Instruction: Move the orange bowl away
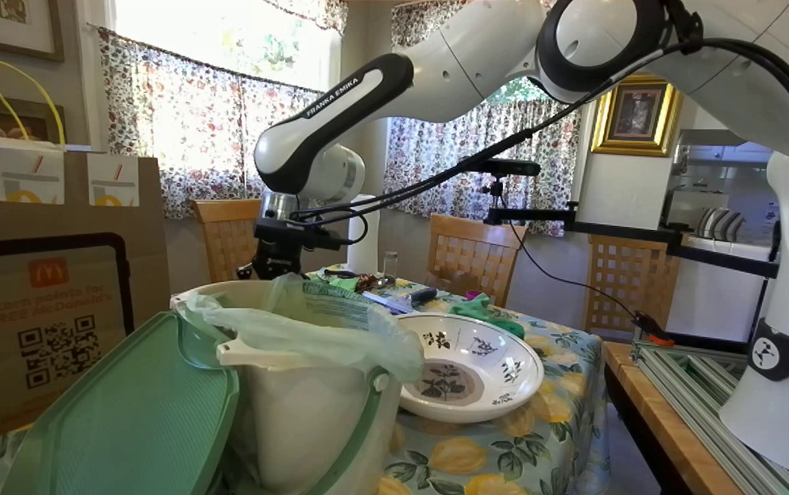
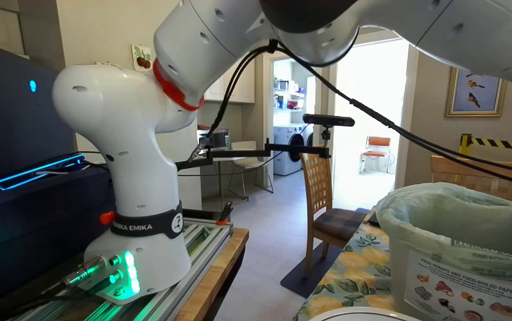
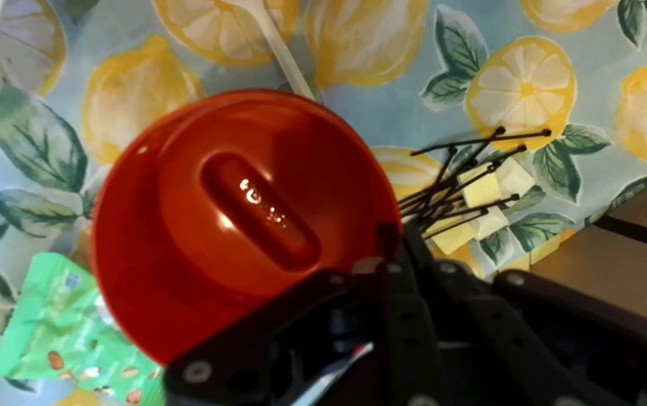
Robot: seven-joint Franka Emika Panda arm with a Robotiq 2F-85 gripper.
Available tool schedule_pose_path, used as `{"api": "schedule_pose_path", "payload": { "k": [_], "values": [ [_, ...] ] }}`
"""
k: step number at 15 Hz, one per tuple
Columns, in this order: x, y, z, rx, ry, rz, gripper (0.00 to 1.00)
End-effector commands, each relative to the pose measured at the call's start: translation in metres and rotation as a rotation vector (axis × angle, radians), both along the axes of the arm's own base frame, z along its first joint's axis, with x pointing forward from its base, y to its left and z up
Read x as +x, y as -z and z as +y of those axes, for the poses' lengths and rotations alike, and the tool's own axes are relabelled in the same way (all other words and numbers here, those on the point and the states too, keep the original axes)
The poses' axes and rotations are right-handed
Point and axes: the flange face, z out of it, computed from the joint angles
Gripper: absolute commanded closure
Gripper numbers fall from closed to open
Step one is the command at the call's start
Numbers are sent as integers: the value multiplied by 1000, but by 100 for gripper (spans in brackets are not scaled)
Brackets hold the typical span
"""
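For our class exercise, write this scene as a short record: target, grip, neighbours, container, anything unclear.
target: orange bowl
grip: gripper appears closed on the bowl's rim
neighbours: green snack packet, black zip ties, pale utensil
container: white tub with pale green liner, beside patterned white dish
unclear: whether the bowl is lifted

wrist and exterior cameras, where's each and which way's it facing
Wrist view: sits just above the gripper, looking down into the orange bowl; only gripper parts show.
In an exterior view: near the white tub, facing curtained windows; arm, base and partly hidden gripper show.
In an exterior view: near the lemon tablecloth, facing past the base toward a bright doorway; arm and base show, no gripper.
Both exterior views share tub, arm, base and tablecloth.
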Motion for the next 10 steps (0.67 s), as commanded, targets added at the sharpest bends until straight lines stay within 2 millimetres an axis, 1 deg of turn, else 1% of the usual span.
{"api": "schedule_pose_path", "payload": {
  "k": [1, 3, 4, 5, 6, 7, 8, 10],
  "values": [
    [13, 13, -3, -1, 19, 25, 99],
    [14, 19, -3, -6, 20, 36, 99],
    [15, 21, -4, -8, 17, 43, 72],
    [16, 23, -4, -8, 15, 50, 70],
    [17, 25, -3, -11, 14, 56, 65],
    [18, 26, -3, -12, 10, 60, 56],
    [19, 26, -3, -12, 5, 67, 49],
    [20, 20, -5, -15, 5, 62, 34]
  ]
}}
